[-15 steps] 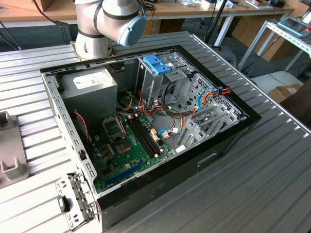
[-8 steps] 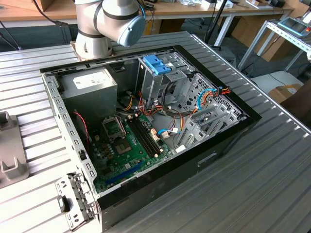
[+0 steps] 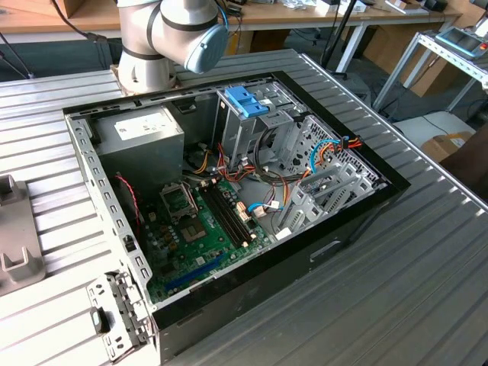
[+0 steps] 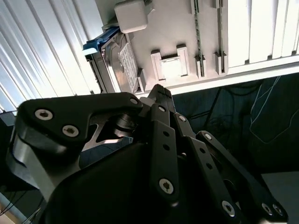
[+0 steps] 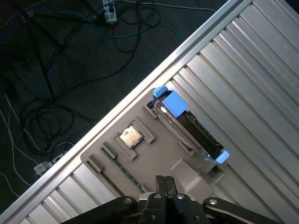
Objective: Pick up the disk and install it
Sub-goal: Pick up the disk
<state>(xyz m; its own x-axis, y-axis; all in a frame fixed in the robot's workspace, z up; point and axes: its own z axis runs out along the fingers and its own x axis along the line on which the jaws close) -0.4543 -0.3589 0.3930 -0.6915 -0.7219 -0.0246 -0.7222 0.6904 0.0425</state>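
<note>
The disk (image 5: 187, 123) is a grey metal drive in a light blue carrier. It stands on its edge in a slot of a grey holder plate (image 5: 154, 158) on the ribbed metal table. In the second wrist view the disk (image 4: 114, 60) shows its blue end and labelled face. My gripper (image 5: 166, 179) hovers over the holder plate, to one side of the disk and apart from it. Its black fingers are shut against each other with nothing between them, as the gripper (image 4: 159, 89) also appears in the second wrist view.
An open computer case (image 3: 84, 152) lies on the table with motherboard (image 3: 198, 229), power supply (image 3: 141, 133) and a metal drive cage topped by a blue latch (image 3: 248, 99). The arm's base (image 3: 152, 46) stands behind it. A processor chip (image 5: 131, 136) rests in the holder plate. Cables (image 5: 56, 56) lie on the floor.
</note>
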